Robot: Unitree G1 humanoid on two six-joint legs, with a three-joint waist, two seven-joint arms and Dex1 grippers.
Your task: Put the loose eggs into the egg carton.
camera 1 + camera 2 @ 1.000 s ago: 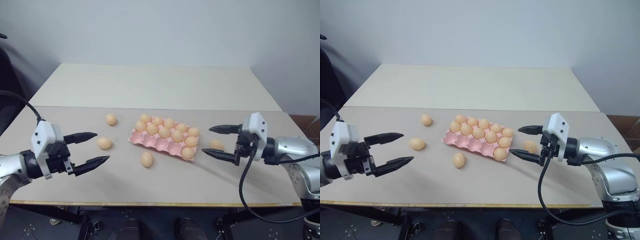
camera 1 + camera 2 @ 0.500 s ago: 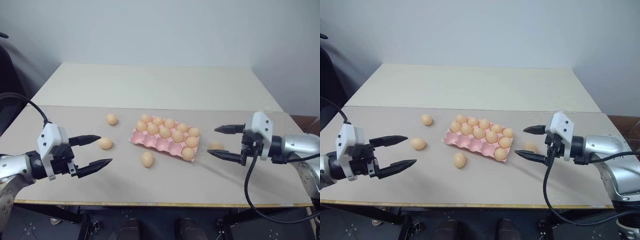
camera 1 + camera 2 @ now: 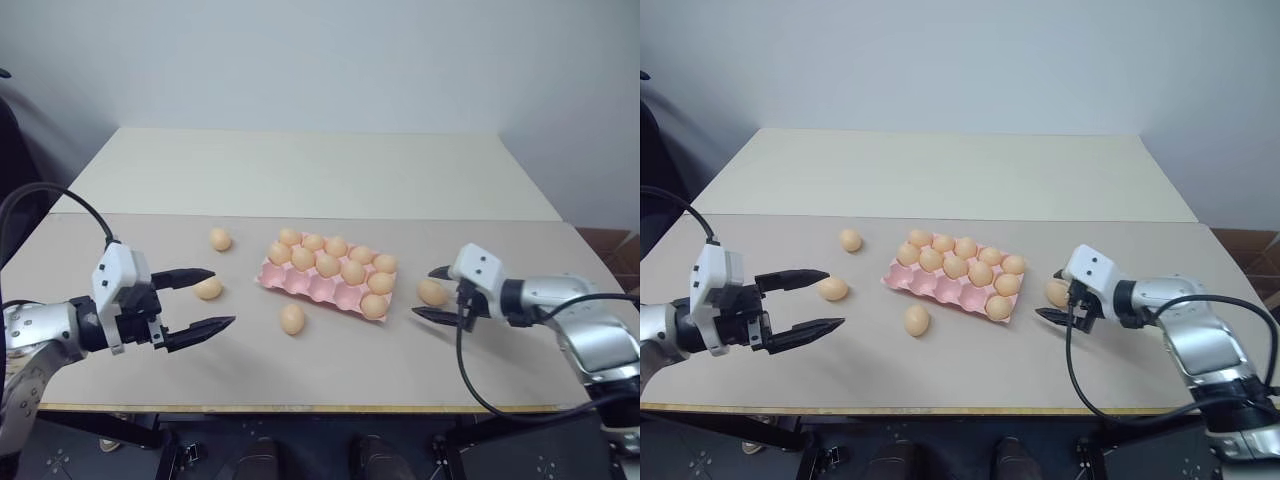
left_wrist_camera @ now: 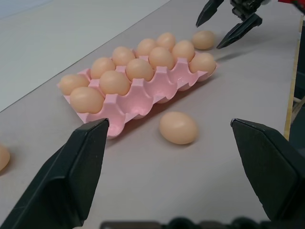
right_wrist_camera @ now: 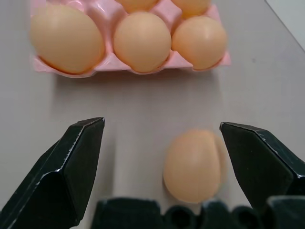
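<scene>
Four loose eggs lie on my table [image 3: 330, 380], outside the egg carton [image 3: 300, 280]. One egg [image 3: 432, 292] sits just off the carton's right end, between the wide-spread fingers of my right gripper [image 3: 438, 293]; in my right wrist view that egg [image 5: 194, 165] lies in the gap between the two fingers, its long axis running roughly along the fingers, toward the carton's end. I cannot tell whether either finger touches it. A second egg [image 3: 292, 318] rests just in front of the carton's near edge, its long axis roughly front to back. A third egg [image 3: 208, 288] lies to the carton's left, near the upper finger of my left gripper [image 3: 213, 298], long axis roughly left to right. The fourth egg [image 3: 220, 239] lies farther back on the left, well apart from the carton.

The pink carton sits mid-table, its long side running from back-left to front-right. I count eleven eggs seated in it: the two farther rows are full, and four of the five cups of the nearest row are bare.

My left gripper hangs above the table with fingers wide apart, gripping nothing, pointing toward the carton.
</scene>
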